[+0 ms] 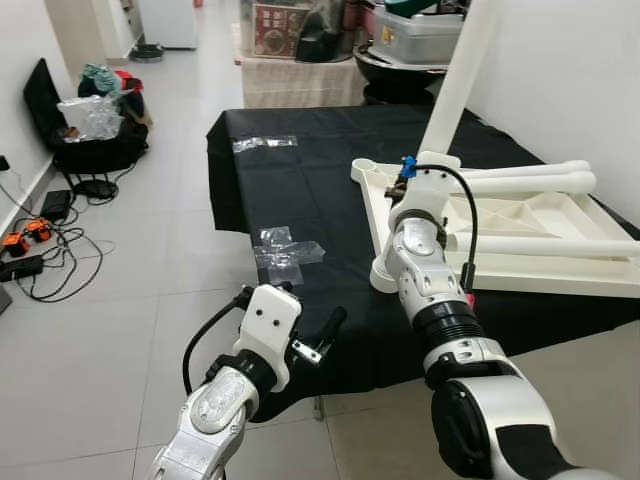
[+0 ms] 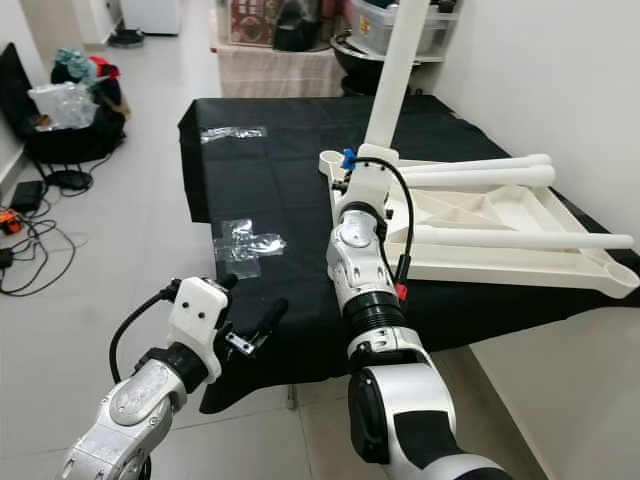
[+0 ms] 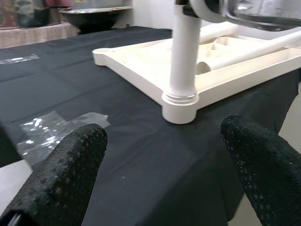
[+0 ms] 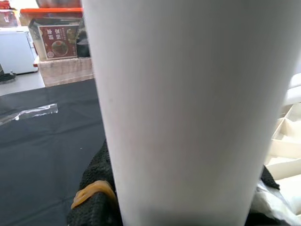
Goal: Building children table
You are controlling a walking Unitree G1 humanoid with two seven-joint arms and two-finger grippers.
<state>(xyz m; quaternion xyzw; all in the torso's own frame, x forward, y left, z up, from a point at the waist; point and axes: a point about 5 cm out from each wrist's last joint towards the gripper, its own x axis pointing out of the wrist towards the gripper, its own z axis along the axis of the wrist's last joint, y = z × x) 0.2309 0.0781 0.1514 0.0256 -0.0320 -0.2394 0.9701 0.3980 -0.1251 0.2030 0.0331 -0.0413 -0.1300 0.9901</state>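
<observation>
Right tool (image 4: 188, 207) pinches the upright white table leg (image 1: 457, 85) standing in the near corner socket of the upturned white tabletop (image 1: 520, 225) at frame center-right, long axis vertical, while the left tool (image 1: 318, 338) hangs spread at lower left.

Between the left tool's (image 3: 162, 174) spread fingers (image 3: 61, 174), a white leg (image 3: 183, 56) stands upright in the tabletop's (image 3: 141, 61) corner socket

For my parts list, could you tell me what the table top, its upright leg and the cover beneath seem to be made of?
Table top: probably moulded plastic, cream, faint sheen, ribbed underside.
Upright leg: same smooth cream plastic, likely a tube; right gripper is partway up it.
Cover: matte black cloth, creased and draping.
</observation>
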